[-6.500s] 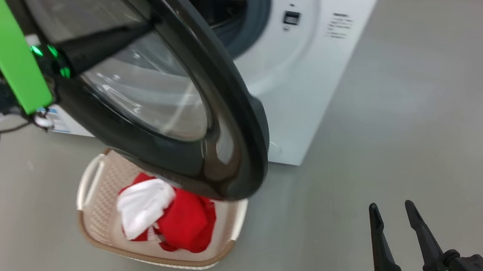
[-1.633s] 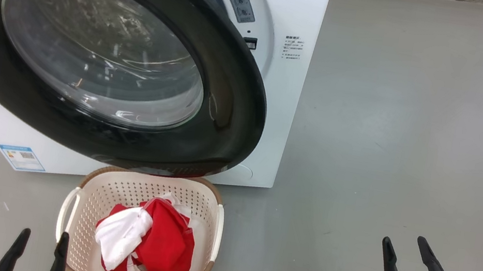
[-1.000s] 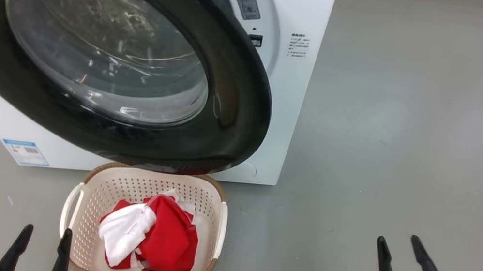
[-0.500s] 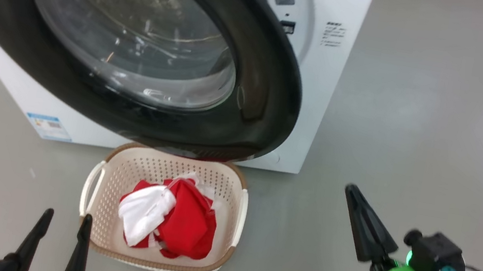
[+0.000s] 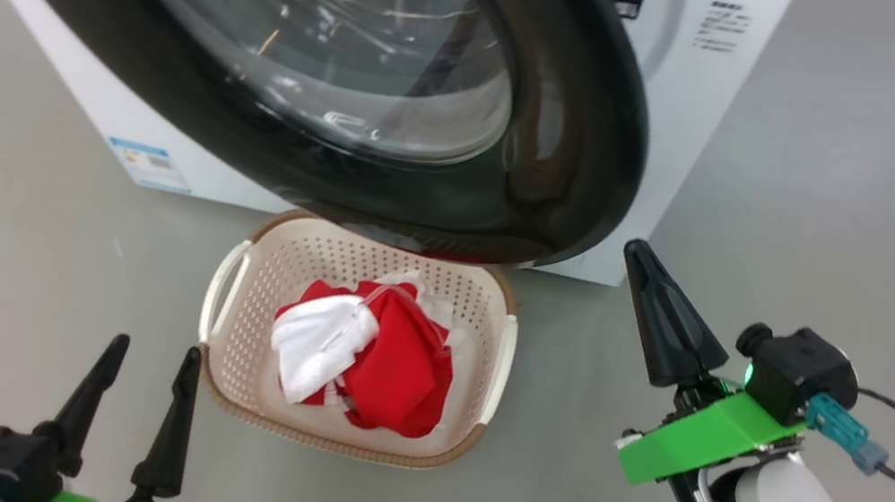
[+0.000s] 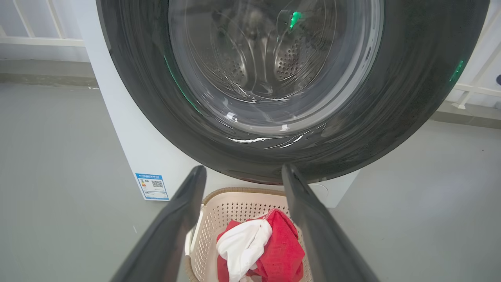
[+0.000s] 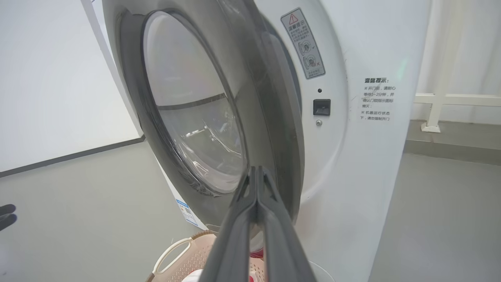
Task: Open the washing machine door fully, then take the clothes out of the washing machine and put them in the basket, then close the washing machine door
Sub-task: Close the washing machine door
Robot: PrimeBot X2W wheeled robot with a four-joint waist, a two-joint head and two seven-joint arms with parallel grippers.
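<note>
Your right gripper [image 5: 637, 248] is pressed closed with nothing between its two dark fingers, and its tip sits just off the free edge of the washing machine door [image 5: 588, 120], at the machine's front right. Whether it touches the black rim you cannot tell. That door stands ajar: from the right wrist, a gap shows between its rim and the white front of the washing machine [image 5: 708, 104], and the small dark latch slot [image 7: 321, 107] on that front is uncovered. Your left gripper [image 5: 156, 345] is spread wide and holds nothing; it hangs low in front of the washing machine, out by the near edge of the basket [image 5: 259, 292], fingers aimed at the door's glass (the steel drum [image 6: 289, 66] shows through it from the left wrist). The basket rests on the grey floor [image 5: 871, 222] just in front of the washing machine's foot, under the door's lower rim — and the clothes [image 5: 393, 360], red with a white piece on top, lie heaped inside it. A blue label [image 5: 150, 165] is stuck low on the washing machine's front, left of the door.
</note>
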